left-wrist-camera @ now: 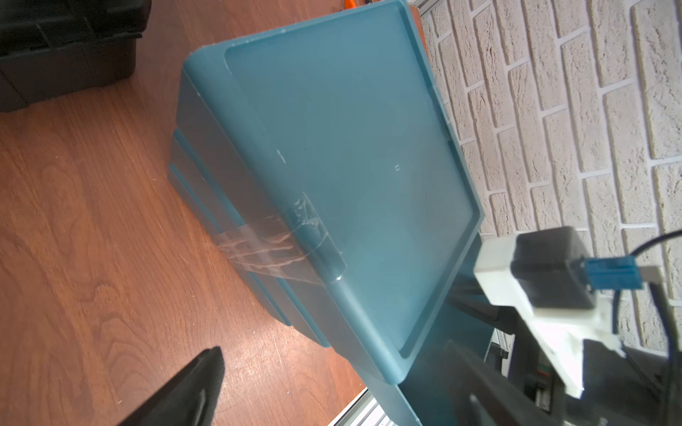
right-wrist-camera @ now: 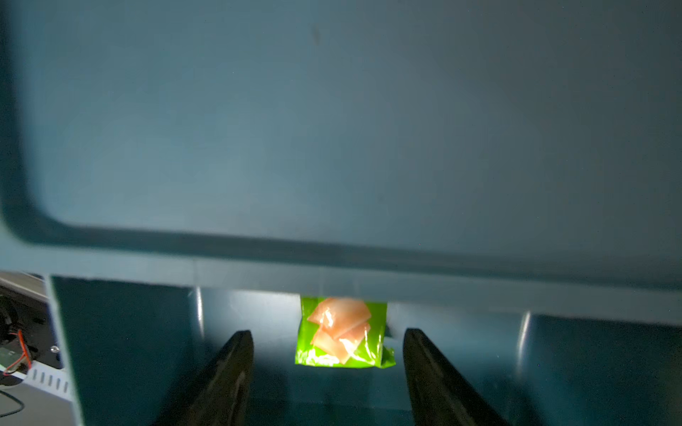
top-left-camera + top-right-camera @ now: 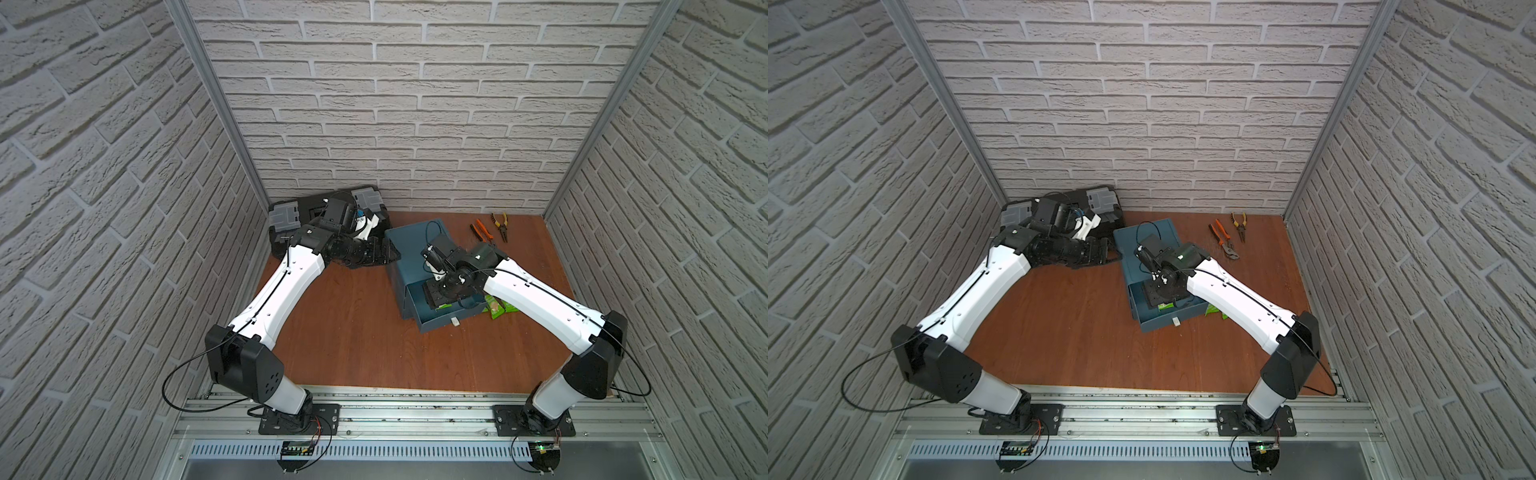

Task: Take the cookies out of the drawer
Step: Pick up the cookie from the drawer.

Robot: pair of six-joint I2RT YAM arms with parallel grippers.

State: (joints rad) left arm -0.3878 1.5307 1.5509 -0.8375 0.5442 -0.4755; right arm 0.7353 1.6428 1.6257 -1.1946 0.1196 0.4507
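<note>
Drawer [image 3: 440, 323]: teal plastic, pulled open, centre-right of the frame.
Right arm [image 3: 532, 299]: elbow bent, wrist tipped down over it.
Right gripper [image 2: 327, 331]: jaws spread, empty; bright green cookie packet [image 2: 343, 335] lies between them on the drawer floor.
Left gripper [image 1: 334, 350]: jaws wide, empty, at the teal cabinet [image 3: 409, 249]'s left edge.
Other cookies: green packets [image 3: 498, 309] on brown wooden table [image 3: 353, 340] beside drawer.

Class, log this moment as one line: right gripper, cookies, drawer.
right gripper: open, at open drawer | cookie packet: between fingers, ungripped | other packets: out, on table
</note>
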